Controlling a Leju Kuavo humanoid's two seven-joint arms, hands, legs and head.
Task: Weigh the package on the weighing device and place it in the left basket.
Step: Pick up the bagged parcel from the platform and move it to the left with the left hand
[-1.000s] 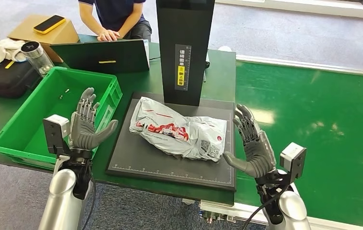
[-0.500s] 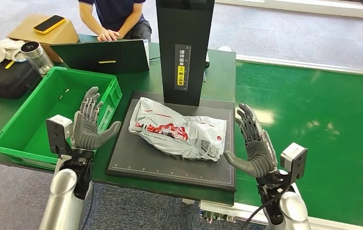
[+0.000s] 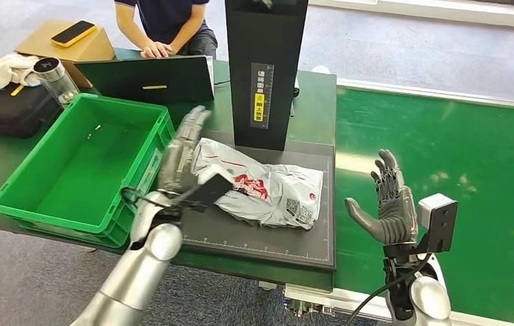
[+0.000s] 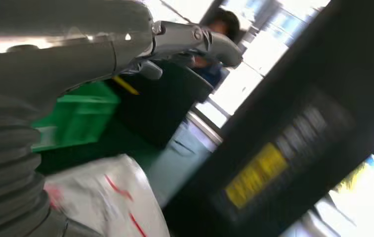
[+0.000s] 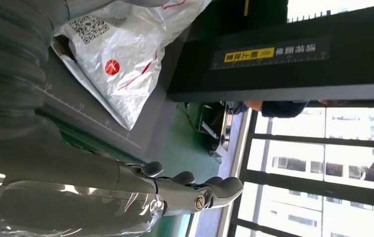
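Both hands are spread and empty: the left hand (image 3: 180, 153) should take the package (image 3: 262, 191) beside it from above while the right hand (image 3: 388, 204) stays clear.

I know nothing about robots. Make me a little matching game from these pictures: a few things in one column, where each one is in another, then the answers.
Things:
1. white package
2. green basket
3. yellow phone
4. right hand

Places:
A. on the cardboard box
B. raised over the green mat, holding nothing
C. on the black weighing platform
D. on the table beside the platform's left edge

Pairs: 1-C, 2-D, 3-A, 4-B
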